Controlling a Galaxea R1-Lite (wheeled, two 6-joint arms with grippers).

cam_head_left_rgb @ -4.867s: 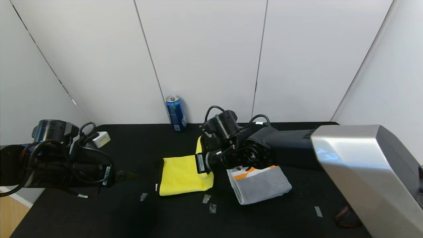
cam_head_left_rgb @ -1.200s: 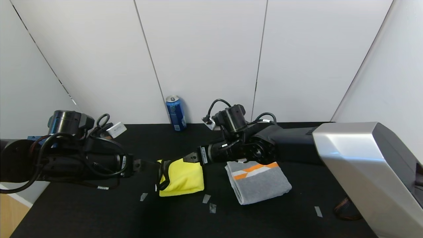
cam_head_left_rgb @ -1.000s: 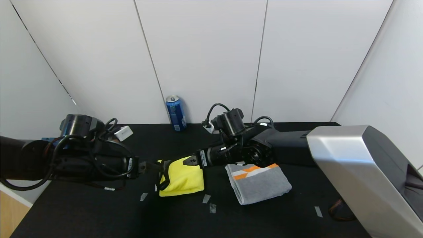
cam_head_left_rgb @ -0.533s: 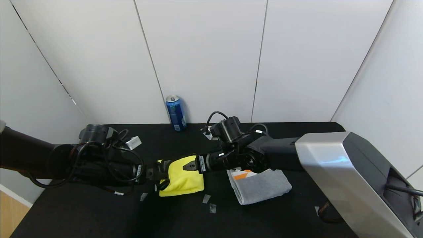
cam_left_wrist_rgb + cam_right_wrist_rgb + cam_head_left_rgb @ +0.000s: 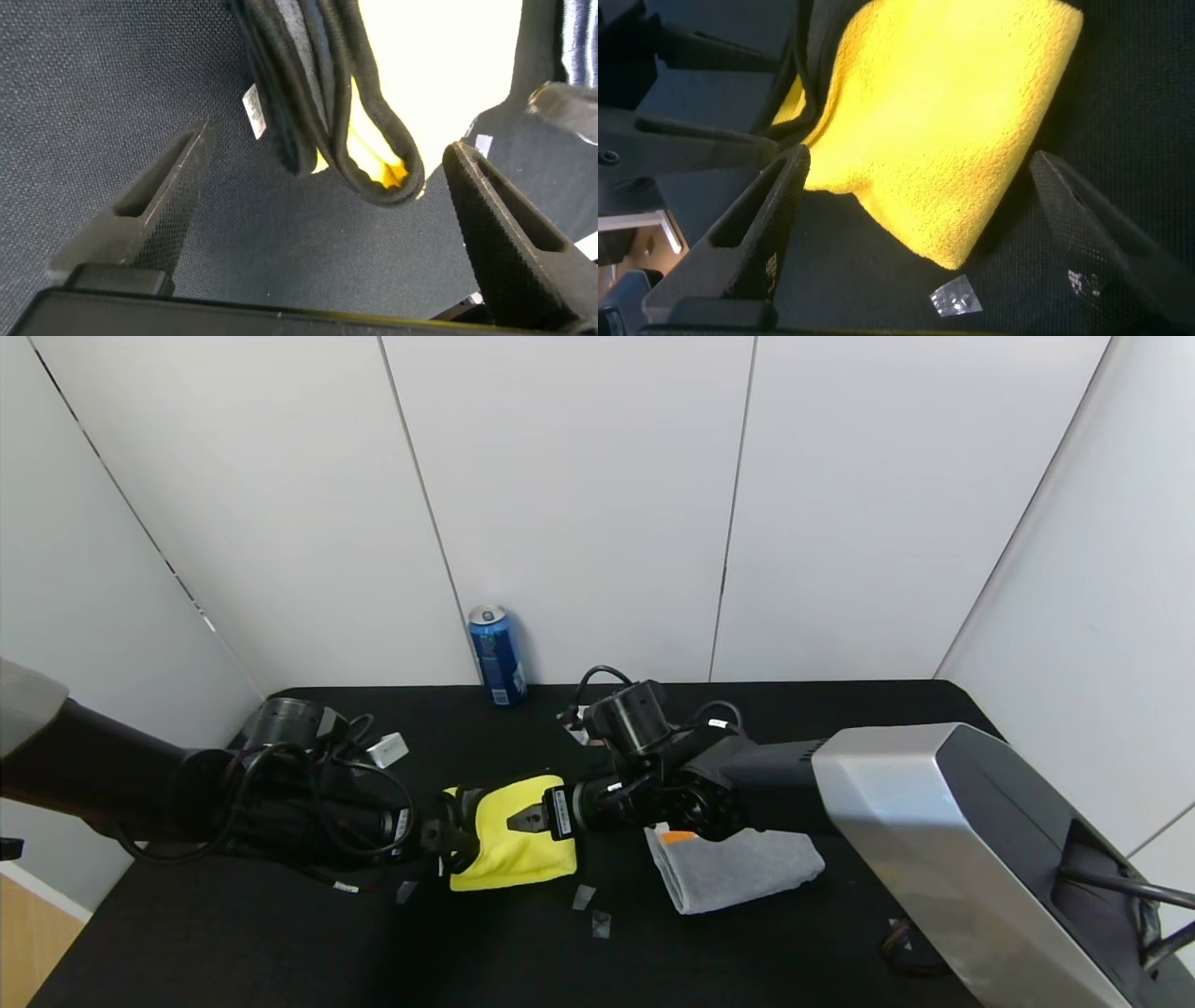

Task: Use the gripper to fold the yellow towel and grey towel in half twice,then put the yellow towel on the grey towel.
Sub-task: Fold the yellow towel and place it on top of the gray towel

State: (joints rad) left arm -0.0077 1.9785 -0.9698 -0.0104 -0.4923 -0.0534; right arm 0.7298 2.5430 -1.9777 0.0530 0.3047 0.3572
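The yellow towel (image 5: 512, 847) lies folded on the black table (image 5: 803, 952), left of centre. My left gripper (image 5: 456, 829) is low at the towel's left side, open, its fingers (image 5: 159, 201) straddling the dark-trimmed layered edges (image 5: 374, 159) without closing on them. My right gripper (image 5: 516, 820) reaches in from the right and hovers open over the top of the yellow towel (image 5: 943, 112); its fingers (image 5: 761, 219) stand apart on either side of a folded corner. To the right lies the folded grey towel (image 5: 747, 870), whose far end is hidden by my right arm.
A blue can (image 5: 497, 655) stands at the back wall. Small tape pieces (image 5: 583, 896) are stuck to the table in front of the towels, one (image 5: 954, 297) just below the yellow corner. White walls close in the back and both sides.
Both arms have dropped and closed in on the yellow towel: the left gripper pushed up to its left edge, the right gripper slid left over its top. The yellow towel is folded smaller; the grey one lies as before.
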